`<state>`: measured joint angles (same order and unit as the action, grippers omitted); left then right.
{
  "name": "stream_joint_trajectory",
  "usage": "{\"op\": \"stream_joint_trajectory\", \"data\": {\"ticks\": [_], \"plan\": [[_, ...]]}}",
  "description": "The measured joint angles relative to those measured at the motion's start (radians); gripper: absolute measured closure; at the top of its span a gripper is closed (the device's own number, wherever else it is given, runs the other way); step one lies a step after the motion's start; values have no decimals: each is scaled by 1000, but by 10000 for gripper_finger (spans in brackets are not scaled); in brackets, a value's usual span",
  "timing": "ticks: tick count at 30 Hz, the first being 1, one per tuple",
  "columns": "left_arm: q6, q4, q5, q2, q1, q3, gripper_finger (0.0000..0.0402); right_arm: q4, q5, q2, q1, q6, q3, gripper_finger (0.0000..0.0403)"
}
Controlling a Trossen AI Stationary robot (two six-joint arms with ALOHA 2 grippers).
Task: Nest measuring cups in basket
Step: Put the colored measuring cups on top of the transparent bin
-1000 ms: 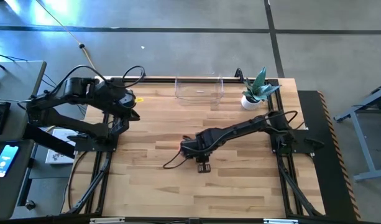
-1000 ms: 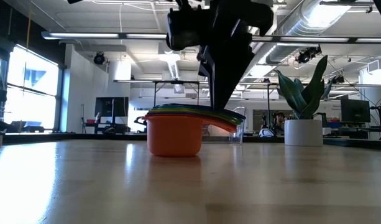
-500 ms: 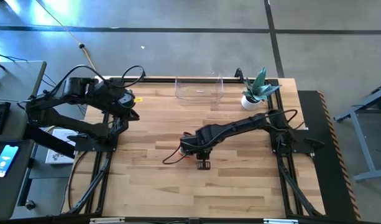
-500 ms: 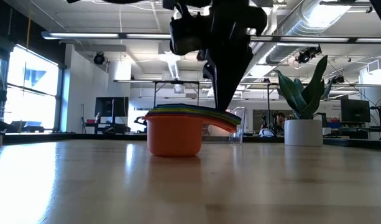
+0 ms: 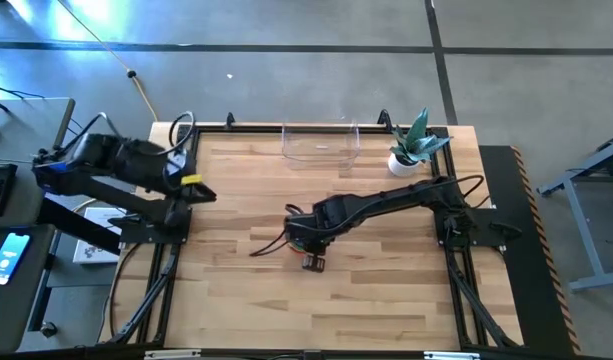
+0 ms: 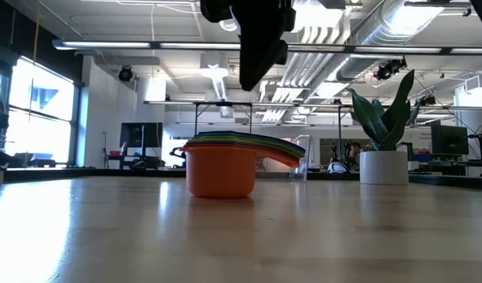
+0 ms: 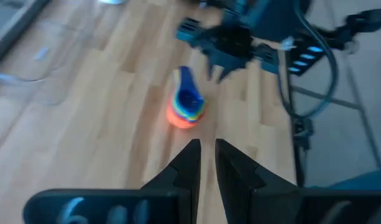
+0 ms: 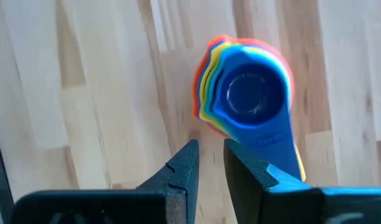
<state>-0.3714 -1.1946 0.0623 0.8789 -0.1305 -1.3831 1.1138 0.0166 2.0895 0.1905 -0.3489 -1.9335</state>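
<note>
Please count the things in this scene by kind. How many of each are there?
Stack of nested measuring cups: 1
Clear basket: 1
Plant pot: 1
Grippers: 2, left gripper and right gripper
Total: 5

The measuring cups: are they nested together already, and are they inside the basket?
Nested, but outside the basket. The measuring cups sit in one stack on the bare table, blue innermost, while the basket stands apart at the far edge.
</note>
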Motion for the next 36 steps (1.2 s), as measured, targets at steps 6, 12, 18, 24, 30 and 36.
{"op": "stream_joint_trajectory", "data": {"ticks": [6,12,18,24,30,36], "plan": [[-51,146,8,-140,-103,215,362,2,-23,0,6,-68,-31,336],[-6,348,101,-299,-165,481,362,4,-21,0,16,-113,-35,336],[59,607,114,-488,-187,740,362,3,13,0,15,-186,-35,336],[60,726,169,-673,-186,917,362,3,74,0,15,-239,-35,336],[104,778,218,-843,-186,1018,362,3,114,0,15,-261,-35,336],[186,786,181,-871,-186,1049,362,-13,120,0,15,-283,-35,336]]}}
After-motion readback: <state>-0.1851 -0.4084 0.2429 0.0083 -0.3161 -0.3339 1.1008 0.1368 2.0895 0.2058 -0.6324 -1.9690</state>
